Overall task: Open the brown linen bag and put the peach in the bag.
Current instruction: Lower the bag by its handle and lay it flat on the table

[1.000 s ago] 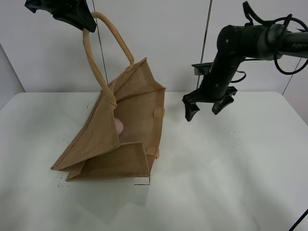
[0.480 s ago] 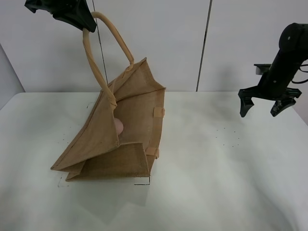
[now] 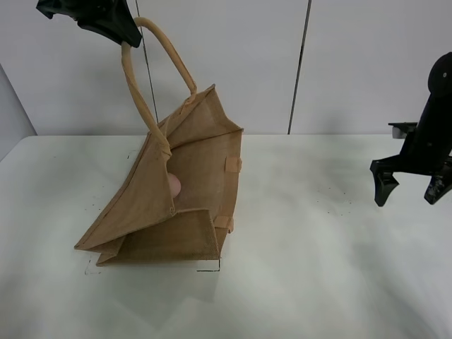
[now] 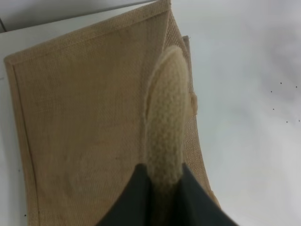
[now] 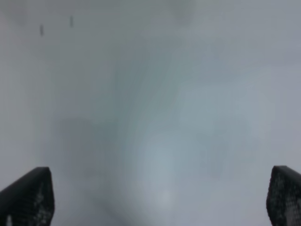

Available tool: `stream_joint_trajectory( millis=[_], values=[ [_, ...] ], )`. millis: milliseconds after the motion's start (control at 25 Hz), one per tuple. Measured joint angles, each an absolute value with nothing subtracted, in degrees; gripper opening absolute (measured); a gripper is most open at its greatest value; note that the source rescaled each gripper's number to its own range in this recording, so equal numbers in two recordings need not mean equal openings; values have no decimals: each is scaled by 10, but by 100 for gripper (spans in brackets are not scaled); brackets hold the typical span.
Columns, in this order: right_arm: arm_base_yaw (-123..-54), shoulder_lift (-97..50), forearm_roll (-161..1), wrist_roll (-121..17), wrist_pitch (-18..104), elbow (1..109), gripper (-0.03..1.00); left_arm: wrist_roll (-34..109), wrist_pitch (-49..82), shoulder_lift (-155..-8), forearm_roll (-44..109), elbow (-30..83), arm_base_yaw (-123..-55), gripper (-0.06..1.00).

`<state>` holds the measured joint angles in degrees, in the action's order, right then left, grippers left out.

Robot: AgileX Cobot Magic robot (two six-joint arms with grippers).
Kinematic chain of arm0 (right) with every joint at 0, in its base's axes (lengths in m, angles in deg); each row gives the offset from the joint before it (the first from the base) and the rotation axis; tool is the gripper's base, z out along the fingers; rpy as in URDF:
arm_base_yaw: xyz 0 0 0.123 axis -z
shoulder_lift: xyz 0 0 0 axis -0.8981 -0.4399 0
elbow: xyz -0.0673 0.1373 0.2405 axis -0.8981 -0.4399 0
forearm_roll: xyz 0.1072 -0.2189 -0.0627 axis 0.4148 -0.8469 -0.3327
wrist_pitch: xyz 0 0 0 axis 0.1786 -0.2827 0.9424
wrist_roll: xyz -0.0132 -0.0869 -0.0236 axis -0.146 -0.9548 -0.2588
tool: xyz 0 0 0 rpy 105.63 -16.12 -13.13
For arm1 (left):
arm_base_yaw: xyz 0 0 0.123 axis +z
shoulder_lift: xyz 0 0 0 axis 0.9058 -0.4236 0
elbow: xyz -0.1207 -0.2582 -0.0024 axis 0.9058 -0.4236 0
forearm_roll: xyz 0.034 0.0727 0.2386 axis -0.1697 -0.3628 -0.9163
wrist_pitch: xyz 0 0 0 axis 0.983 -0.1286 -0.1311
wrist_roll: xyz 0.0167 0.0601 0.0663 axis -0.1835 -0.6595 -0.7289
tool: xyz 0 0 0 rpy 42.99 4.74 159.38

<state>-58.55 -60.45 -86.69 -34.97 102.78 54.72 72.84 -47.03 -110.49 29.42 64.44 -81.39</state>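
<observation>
The brown linen bag (image 3: 176, 205) lies tilted on the white table (image 3: 318, 268), its mouth held open toward the right. High at the top left, my left gripper (image 3: 126, 39) is shut on one beige handle (image 3: 134, 85), which it holds pulled upward. In the left wrist view the handle (image 4: 164, 127) runs from between the dark fingers (image 4: 136, 197) down to the bag's side (image 4: 84, 132). Inside the open mouth the peach (image 3: 173, 186) shows as a pink curve. My right gripper (image 3: 411, 189) hangs open and empty above the table at the far right; its fingertips (image 5: 28, 195) frame bare table.
A pale wall with a dark vertical seam (image 3: 299, 67) stands behind the table. The bag's second handle tabs (image 3: 233, 164) lie on its lower side. Bare table surface stretches between the bag and my right gripper.
My right arm has swung away from beside the bag's mouth to the far right and lowered, still open. The left gripper, bag and peach have not moved.
</observation>
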Motion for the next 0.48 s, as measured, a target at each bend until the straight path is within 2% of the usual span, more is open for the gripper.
stream_joint_trajectory(
  millis=[480],
  values=[
    [-587, -282, -867, -353, 1029, 213, 100, 727, -470, -1105, 294, 644, -814, 0]
  ],
)
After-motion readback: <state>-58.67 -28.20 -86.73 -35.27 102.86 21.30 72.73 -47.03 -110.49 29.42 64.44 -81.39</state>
